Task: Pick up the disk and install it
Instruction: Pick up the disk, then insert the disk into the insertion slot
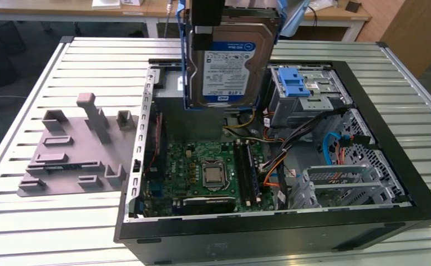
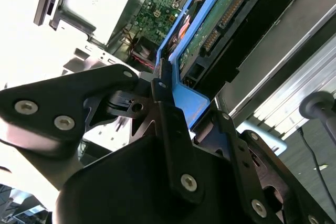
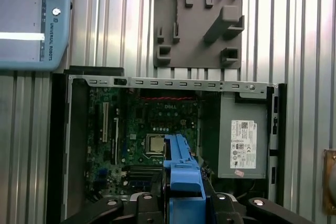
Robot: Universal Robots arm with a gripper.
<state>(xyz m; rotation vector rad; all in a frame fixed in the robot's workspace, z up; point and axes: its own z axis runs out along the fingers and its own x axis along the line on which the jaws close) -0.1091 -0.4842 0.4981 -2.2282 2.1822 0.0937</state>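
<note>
Above the open computer case (image 1: 274,235), the gripper (image 2: 181,100) pinches the blue carrier frame of the disk (image 1: 230,61), which hangs upright and is best kept square, clear of the loose cables (image 1: 315,124) beside the drive cage (image 1: 304,88).

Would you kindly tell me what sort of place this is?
Likely a robotics lab or workshop: a pincer holds a disk over an open computer case on a slatted metal table, with desks behind.
</note>
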